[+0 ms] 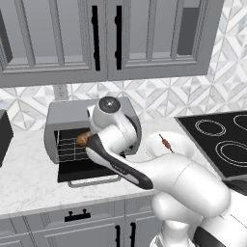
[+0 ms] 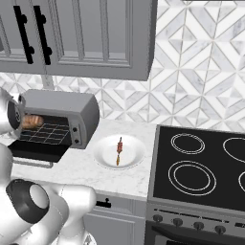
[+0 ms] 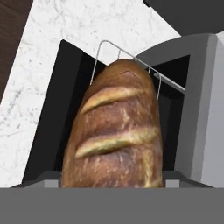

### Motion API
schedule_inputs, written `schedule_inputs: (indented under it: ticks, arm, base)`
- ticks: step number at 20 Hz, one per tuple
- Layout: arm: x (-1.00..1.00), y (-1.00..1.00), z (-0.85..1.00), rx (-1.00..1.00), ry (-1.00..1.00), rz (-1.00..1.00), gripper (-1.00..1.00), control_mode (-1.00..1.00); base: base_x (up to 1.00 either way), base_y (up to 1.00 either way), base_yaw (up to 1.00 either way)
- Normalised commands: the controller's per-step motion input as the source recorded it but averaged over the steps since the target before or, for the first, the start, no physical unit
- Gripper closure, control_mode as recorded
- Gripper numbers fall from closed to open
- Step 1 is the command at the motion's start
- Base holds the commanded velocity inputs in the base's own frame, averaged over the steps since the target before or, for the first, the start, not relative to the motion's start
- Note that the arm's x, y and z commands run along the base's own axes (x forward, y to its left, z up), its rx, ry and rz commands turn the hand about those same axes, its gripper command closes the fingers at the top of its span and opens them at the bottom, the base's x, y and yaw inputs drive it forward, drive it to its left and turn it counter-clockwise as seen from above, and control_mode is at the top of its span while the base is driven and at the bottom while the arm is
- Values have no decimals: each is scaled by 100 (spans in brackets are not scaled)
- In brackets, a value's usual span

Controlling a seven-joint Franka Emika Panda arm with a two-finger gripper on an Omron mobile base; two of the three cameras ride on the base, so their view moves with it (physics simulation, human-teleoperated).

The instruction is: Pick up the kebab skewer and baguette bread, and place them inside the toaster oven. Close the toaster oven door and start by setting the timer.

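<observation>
Baguette bread (image 3: 116, 135) at toaster oven (image 2: 72, 112) mouth.

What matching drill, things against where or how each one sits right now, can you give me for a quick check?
Things:
1. golden-brown ridged baguette bread
2. thin kebab skewer with reddish chunks
3. dark glass toaster oven door
4. black glass cooktop

States:
A. lying on the white plate
B. folded down open
C. at the grey toaster oven opening, over its rack
D. right of the plate

Pairs: 1-C, 2-A, 3-B, 4-D
</observation>
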Motion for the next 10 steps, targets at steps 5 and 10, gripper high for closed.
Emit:
schedule_inputs:
  ticks: [5, 10]
  arm:
    - [10, -4, -31, 0, 0, 0, 100, -100]
    - [18, 0, -26, 4, 0, 0, 100, -100]
  base:
    - [0, 0, 0]
    - [0, 0, 0]
